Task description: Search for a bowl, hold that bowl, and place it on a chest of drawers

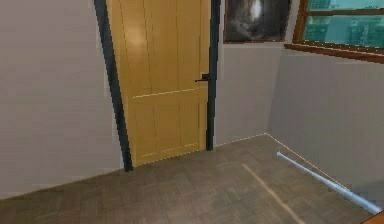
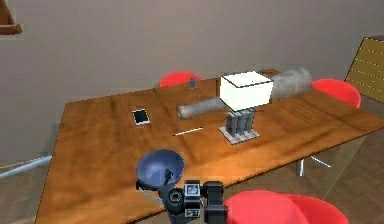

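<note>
Bowl (image 2: 160, 168) sitting on table (image 2: 95, 125), gripper (image 2: 178, 198) near; I'm working grasp, can't tell if holding anything. Next needing clean lift.

Arm (image 2: 201, 212) shows low at the arm side view's bottom edge, near the middle, with little of it visible. Two white marker squares (image 2: 190, 189) sit at its far end. Gripper (image 2: 172, 193): dark body just left of them, reaching toward the view's left. Cannot tell whether it holds anything.

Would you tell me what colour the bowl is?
The bowl is blue; the arm side view shows it best.
</note>
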Motion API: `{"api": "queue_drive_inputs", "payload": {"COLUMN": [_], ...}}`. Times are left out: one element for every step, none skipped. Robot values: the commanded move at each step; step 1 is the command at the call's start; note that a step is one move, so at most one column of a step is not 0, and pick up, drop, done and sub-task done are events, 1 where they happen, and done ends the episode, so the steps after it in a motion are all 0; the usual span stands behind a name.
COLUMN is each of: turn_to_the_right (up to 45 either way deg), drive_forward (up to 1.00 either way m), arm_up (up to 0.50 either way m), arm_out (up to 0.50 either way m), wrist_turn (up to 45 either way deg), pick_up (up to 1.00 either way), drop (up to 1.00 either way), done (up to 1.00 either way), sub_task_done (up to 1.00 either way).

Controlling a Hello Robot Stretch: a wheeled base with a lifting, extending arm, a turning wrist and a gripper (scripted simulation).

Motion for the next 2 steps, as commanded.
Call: {"api": "queue_drive_inputs", "payload": {"turn_to_the_right": [0.0, 0.0], "drive_forward": [0.00, 0.00], "arm_up": [0.10, 0.14], "arm_out": [0.00, 0.00], "wrist_turn": [0.0, 0.0], "pick_up": [0.00, 0.00], "drop": [0.00, 0.00], "done": [0.00, 0.00], "sub_task_done": [0.00, 0.00]}}
